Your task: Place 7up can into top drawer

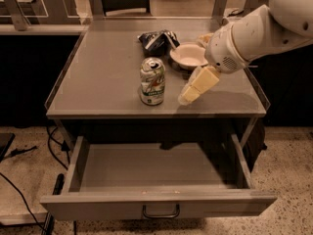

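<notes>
The 7up can [152, 81], white and green with a silver top, stands upright near the front middle of the grey table top [98, 77]. My gripper [190, 96], cream coloured on a white arm, hangs just above the table top a short way to the right of the can, apart from it and holding nothing. The top drawer [156, 203] is pulled out below the table, with its grey inside showing and a small curved handle [161, 212] at the centre of its front panel.
A shallow cream bowl [188, 56] sits behind my gripper, and a dark shiny snack bag [156, 39] lies behind the can. Raised rims run along the table's left and right edges. Cables [29, 199] lie on the floor at the left.
</notes>
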You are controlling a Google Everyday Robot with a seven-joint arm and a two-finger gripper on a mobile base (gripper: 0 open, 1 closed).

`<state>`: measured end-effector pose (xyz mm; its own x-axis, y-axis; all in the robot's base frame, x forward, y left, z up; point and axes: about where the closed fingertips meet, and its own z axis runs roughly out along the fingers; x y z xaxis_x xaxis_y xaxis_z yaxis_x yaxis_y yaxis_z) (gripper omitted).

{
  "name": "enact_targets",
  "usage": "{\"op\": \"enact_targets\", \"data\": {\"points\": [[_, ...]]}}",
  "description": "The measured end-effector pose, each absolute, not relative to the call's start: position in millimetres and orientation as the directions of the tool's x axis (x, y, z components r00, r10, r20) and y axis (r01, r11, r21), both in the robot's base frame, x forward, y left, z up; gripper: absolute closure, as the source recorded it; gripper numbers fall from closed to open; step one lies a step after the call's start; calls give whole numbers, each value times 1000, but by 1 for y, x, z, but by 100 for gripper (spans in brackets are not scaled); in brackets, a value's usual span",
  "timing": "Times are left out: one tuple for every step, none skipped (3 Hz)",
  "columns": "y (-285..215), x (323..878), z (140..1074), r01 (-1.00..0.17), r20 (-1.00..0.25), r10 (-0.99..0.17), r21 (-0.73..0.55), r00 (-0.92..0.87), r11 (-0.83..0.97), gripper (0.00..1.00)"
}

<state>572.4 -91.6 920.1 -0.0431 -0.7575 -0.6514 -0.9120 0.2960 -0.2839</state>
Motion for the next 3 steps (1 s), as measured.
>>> {"op": "enact_targets", "data": {"points": [[-77,589,911,-921,-683,-729,-259,-38,291,0],[-58,599,901,-936,-711,-702,-219,-40,276,0],[-45,598,897,-946,-727,-686,-197,-35,256,0]]}}
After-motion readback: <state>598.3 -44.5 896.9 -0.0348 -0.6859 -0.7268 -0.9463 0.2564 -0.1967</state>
